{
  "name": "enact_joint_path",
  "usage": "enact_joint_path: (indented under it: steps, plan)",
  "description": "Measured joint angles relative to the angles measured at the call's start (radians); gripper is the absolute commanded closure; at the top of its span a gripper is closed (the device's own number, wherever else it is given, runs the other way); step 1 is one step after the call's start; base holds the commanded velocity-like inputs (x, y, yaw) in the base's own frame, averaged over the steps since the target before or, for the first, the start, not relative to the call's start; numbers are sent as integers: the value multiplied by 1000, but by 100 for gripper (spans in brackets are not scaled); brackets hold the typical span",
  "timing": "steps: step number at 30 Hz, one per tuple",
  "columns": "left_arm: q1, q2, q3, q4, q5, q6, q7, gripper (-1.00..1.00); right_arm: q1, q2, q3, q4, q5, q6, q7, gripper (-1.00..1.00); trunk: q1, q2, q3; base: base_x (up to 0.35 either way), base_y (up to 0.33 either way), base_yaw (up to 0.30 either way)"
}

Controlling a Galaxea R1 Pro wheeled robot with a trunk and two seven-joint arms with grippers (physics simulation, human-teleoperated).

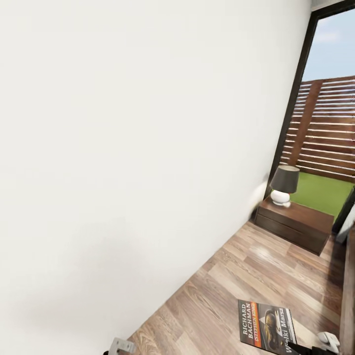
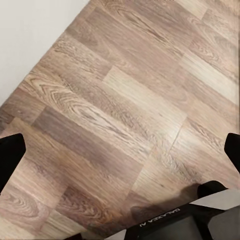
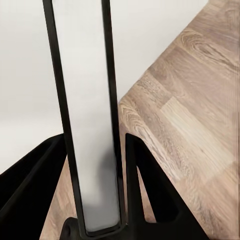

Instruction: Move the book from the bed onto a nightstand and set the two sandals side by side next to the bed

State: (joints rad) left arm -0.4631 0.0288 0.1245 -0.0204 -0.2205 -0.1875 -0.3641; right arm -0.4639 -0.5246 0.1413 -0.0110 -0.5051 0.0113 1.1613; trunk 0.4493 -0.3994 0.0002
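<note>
Book (image 1: 266, 326), thin black-and-orange paperback, pinched edge-on in right gripper (image 3: 100, 200); left gripper (image 2: 120, 150) spread, empty. Carry level to dark reddish-brown wooden nightstand (image 1: 301, 222), set down clear of lamp (image 1: 283, 184).

Head camera: tilted, looks forward and down along the white wall (image 1: 123, 148) over the plank floor (image 1: 256, 276) toward the nightstand (image 1: 296, 222) and window (image 1: 330, 98). Left wrist camera: looks steeply down past the spread left pincer (image 2: 120, 150) at floor and wall base beyond it. Right wrist camera: sits close behind the right pincer (image 3: 97, 200), which grips the book (image 3: 87, 115) edge-on; same floor and wall beyond, shared with both other views.
</note>
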Motion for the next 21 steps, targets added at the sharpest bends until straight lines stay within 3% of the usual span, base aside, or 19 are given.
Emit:
enact_joint_path:
  steps: [9,15,21]
  plan:
    - [0,0,0,0,-1,0,0,-100,0,0,-2,0,0,0,-1,100,0,0,0,308,0,-279]
    - [0,0,0,0,-1,0,0,-100,0,0,-2,0,0,0,-1,100,0,0,0,106,0,-254]
    - [1,0,0,0,0,0,0,-100,-1,0,-6,0,0,0,-1,100,0,0,0,145,0,-53]
